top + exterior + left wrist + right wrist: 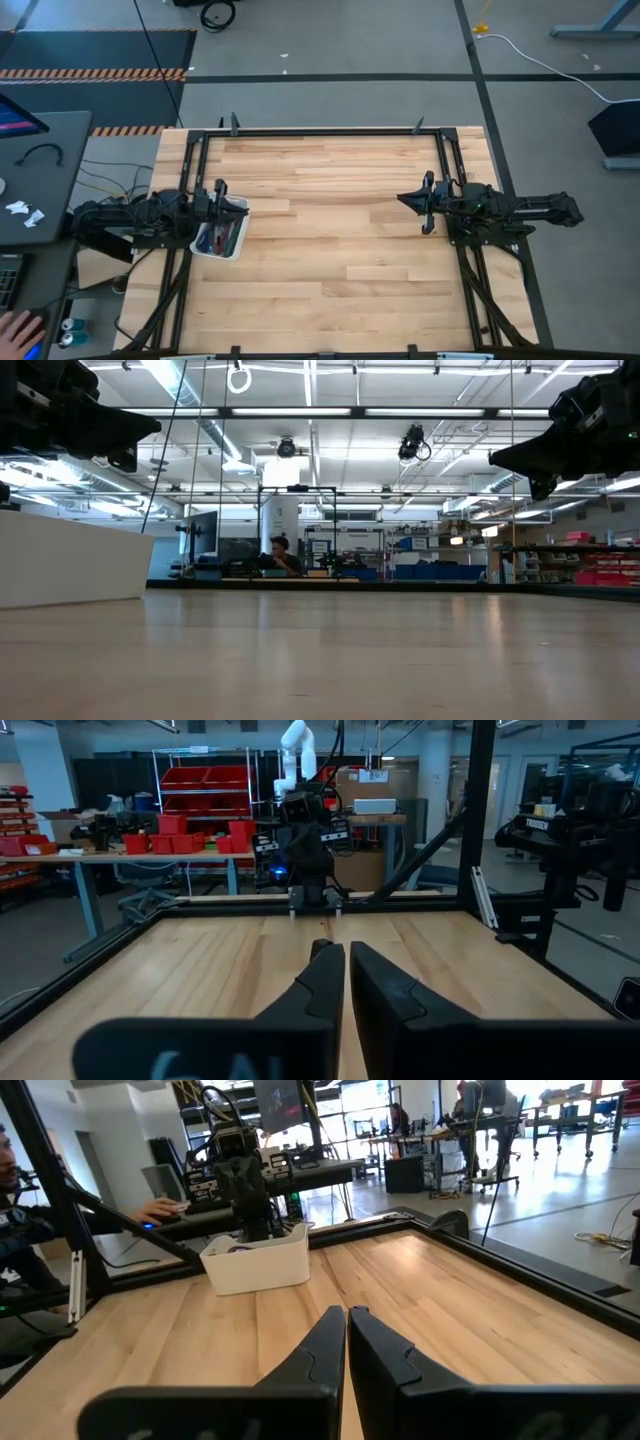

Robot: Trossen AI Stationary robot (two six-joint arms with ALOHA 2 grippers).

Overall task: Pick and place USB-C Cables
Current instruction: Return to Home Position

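Plainly, the fingers (pixel 322 982) of the left gripper (pixel 347 958) lie together with only a thin slit between them, and we see nothing held there. The right gripper (pixel 346 1318) looks the same to us: its two dark tips meet and are empty. Both grippers hang raised above the wooden table (pixel 330 250), each pointing across at the other. From above, we find the left one over the far part of a white bin (pixel 212 255) at the table's left side. The right one is over the table's right side, well apart from that bin. The cables (pixel 222 238) lie jumbled inside the bin. We make out red and teal strands but cannot count them. Off the table's near left corner, a person's hand (pixel 20 328) rests on a desk.
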